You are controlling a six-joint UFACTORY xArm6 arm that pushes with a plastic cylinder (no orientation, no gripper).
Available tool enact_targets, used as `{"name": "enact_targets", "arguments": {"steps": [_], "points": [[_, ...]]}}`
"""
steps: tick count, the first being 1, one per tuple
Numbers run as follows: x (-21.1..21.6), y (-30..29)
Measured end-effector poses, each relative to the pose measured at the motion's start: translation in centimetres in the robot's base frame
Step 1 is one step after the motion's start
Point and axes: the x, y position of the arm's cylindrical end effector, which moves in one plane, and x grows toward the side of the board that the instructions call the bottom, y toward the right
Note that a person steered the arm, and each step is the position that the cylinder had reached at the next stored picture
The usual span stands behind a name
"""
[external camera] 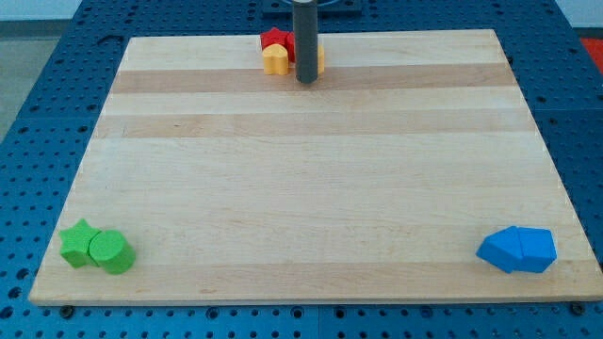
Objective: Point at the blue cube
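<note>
Wooden board (pixel 311 169) on a blue pegboard table (pixel 38 94). My tip (pixel 306 82) rests at top centre of the frame; it is a plain rod, with no claw to open or close. Touching or just beside it: red block (pixel 274 39), yellow block (pixel 275 60); another yellow bit shows right of the rod. Blue cube (pixel 504 250) sits at lower right, joined to a second blue block (pixel 537 249), well apart from the tip. Lower left: green star (pixel 77 244) against a green cylinder (pixel 111 252).

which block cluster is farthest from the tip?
The blue blocks at the view's bottom right. My tip sits beside the red and yellow blocks at the top.
</note>
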Motion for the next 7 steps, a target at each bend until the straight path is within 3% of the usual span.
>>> {"name": "enact_targets", "arguments": {"steps": [5, 7], "points": [[3.7, 0.9], [15.5, -0.5]]}}
